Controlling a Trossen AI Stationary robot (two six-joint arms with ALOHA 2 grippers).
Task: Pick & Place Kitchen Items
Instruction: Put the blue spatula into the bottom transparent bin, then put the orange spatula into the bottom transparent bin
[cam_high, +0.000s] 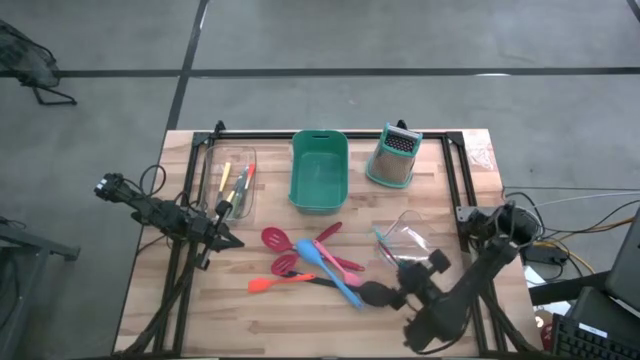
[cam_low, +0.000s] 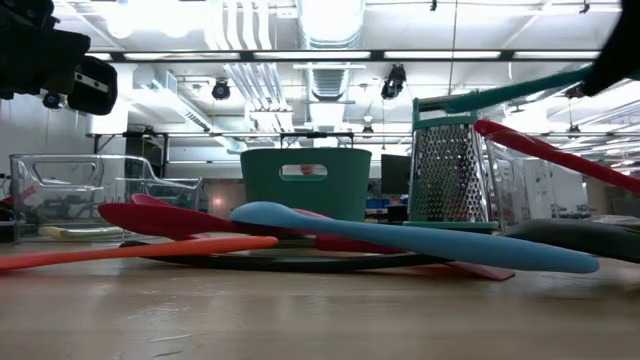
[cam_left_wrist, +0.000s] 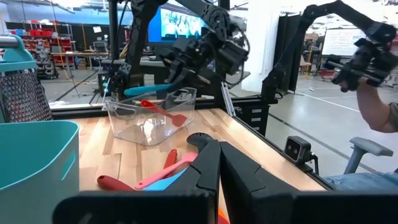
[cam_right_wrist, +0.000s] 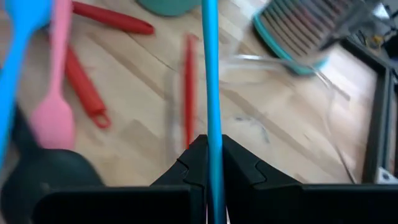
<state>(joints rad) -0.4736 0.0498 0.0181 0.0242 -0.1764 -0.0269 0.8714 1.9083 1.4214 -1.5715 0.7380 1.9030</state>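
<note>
Teal bin (cam_high: 319, 170) sitting table ctr-rear, grater (cam_high: 393, 157) at its 3 o'clock. Utensil pile (cam_high: 315, 262) lying at bin's 6 o'clock, mid-table. Right gripper (cam_right_wrist: 210, 163) hovering at pile's 3 o'clock, by clear container (cam_high: 405, 238), fingers pinching thin blue utensil (cam_right_wrist: 209, 74). Left gripper (cam_high: 222, 236) waiting at pile's 9 o'clock, fingers closed, holding nothing.

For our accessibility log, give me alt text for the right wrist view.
The right claw is shut on a thin blue utensil handle running straight away from the camera over the wooden table. Beyond lie a red tool, a pink spatula and the box grater.
</note>
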